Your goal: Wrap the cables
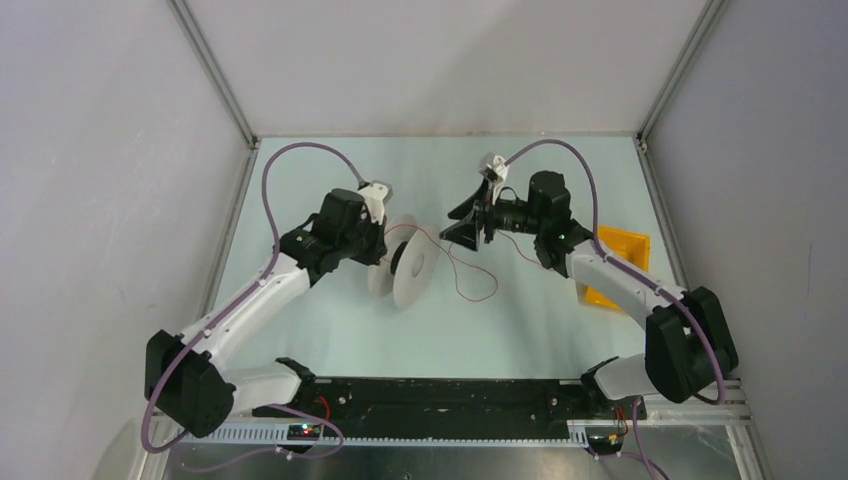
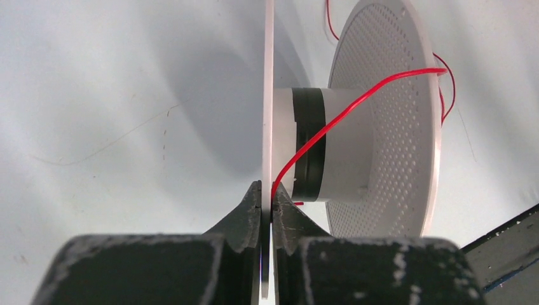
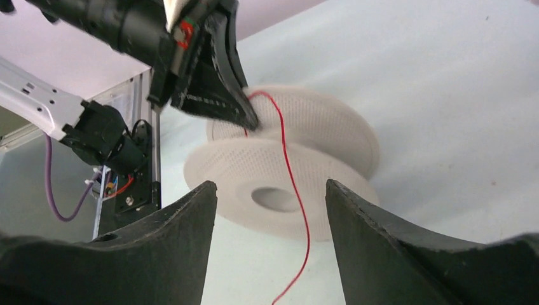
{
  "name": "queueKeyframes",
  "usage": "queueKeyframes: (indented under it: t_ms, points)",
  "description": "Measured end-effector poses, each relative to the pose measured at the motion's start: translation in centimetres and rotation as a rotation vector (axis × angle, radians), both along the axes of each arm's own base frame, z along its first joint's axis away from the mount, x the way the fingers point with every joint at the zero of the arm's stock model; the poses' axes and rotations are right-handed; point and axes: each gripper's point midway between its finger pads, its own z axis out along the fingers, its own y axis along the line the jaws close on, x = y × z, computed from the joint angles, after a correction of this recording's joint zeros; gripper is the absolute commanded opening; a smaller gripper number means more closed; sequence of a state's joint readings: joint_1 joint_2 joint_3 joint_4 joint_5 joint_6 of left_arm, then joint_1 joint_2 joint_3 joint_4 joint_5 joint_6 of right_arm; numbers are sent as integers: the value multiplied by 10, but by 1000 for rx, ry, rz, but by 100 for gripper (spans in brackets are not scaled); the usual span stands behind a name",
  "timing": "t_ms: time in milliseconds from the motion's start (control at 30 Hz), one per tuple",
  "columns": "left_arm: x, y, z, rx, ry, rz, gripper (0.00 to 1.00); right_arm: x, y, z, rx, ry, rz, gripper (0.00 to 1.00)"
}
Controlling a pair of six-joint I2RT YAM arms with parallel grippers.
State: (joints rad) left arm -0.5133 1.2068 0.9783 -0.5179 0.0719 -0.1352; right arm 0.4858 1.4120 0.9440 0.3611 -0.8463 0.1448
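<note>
Clearly, the left gripper [image 2: 267, 204] is clenched on the thin near flange of the white spool [image 2: 388, 159], the right gripper [image 3: 271, 185] gapes empty facing it, and the hair-fine red wire [image 2: 356, 101], crossing the hub and trailing in loose curls over the table [image 1: 330, 320], looks weightless, limp and snag-prone, best pinched close to the spool.

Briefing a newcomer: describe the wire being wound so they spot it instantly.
Over the pale green tabletop, a white perforated plastic spool is held on edge between the arms. The thin red wire trails from it in loops; unlike the thick purple cables, it is hairlike.
</note>
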Motion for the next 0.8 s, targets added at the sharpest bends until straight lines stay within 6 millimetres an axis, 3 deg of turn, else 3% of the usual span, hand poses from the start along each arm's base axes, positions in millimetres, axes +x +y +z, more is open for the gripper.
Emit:
queueKeyframes:
  t_ms: [100,300,400,667,800]
  points:
    - [-5,7,5,5,-3,28,0,-8,-4,-15,-18,6,-22,68]
    - [-8,19,22,-1,-53,83,0,-29,-6,-81,-69,93,-74,69]
    - [-6,24,25,-2,-64,113,0,-31,0,-102,-80,113,-84,68]
    - [-6,38,33,-7,-82,173,0,-19,19,-139,-74,161,-111,63]
    - [-5,47,40,-29,-98,208,0,-15,24,-154,-60,199,-122,54]
